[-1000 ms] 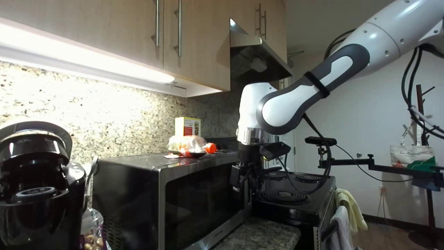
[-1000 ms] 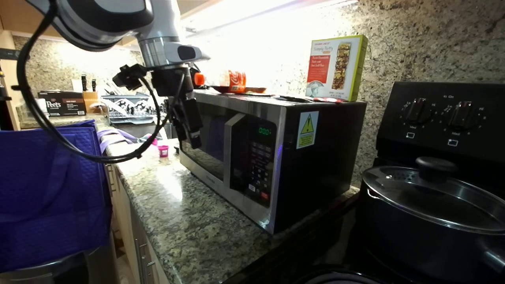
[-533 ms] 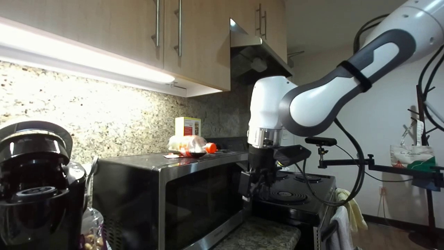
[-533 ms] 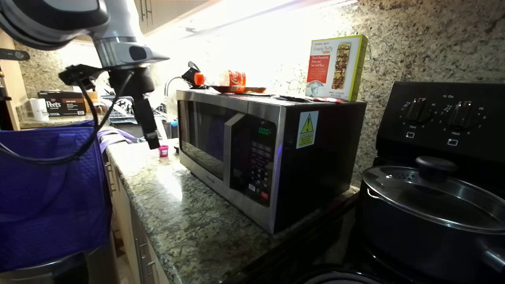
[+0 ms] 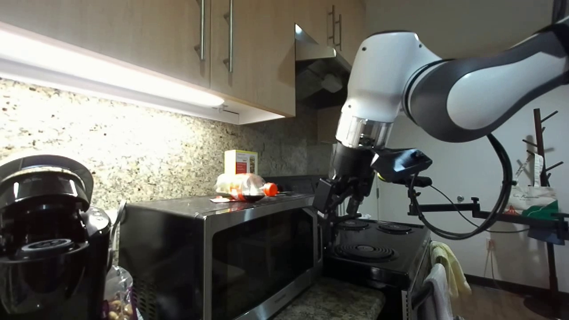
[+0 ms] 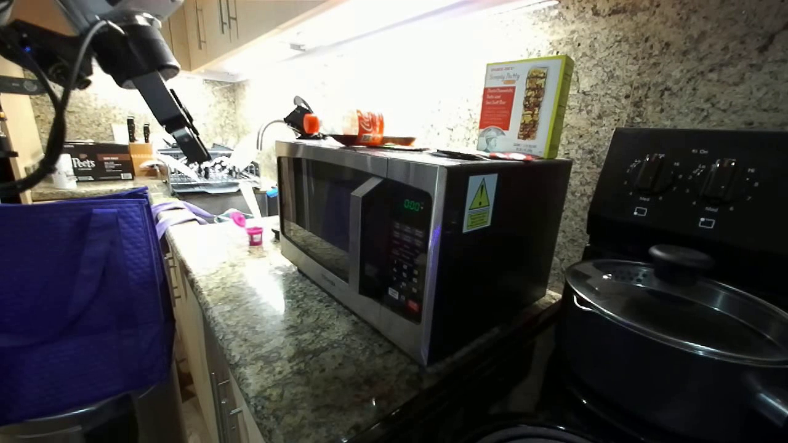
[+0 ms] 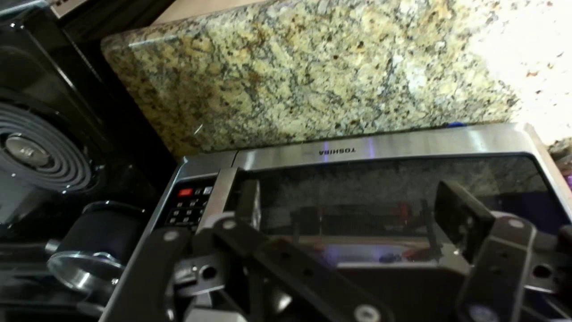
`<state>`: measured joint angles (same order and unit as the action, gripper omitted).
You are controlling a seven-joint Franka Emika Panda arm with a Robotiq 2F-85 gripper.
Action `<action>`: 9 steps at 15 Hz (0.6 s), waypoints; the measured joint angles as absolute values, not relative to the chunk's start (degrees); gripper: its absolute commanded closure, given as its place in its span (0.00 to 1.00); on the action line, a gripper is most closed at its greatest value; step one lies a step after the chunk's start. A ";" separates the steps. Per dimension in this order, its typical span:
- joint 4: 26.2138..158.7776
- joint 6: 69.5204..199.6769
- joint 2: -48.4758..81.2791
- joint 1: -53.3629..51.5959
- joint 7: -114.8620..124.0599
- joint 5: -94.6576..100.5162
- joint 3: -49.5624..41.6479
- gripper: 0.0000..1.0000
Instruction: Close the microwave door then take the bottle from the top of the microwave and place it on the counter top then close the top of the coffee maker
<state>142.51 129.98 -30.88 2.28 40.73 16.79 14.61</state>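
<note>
Brand name "TOSHIBA" is legible on the lower edge of the microwave door (image 7: 384, 192), inverted in the wrist view. On the microwave (image 6: 434, 255), the display (image 6: 412, 205) reads three green zeros; the side sticker (image 6: 480, 202) bears a yellow warning triangle with exclamation mark, its small print illegible. The bottle (image 6: 369, 127) carries white Coca-Cola script, partly visible. The upright carton (image 6: 526, 107) reads "Simply Nutty"; the black box (image 6: 101, 161), "Peet's". The stove panel (image 6: 684, 184) is marked "On", with "Med" below both knobs (image 6: 651, 172). Lettering on the tote bag (image 5: 532, 200) is too blurred to read.
</note>
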 measured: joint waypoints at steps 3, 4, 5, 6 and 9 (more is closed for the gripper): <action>142.51 129.76 -32.90 3.20 41.54 18.36 15.92 0.00; 142.52 129.76 -32.89 3.34 41.54 18.41 15.92 0.00; 142.53 129.76 -32.87 3.52 41.54 18.42 15.92 0.00; 142.53 129.76 -32.86 3.60 41.54 18.43 15.92 0.00; 142.20 130.08 -32.83 3.59 41.12 18.42 15.72 0.00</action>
<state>142.20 130.08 -32.83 3.59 41.12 18.42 15.72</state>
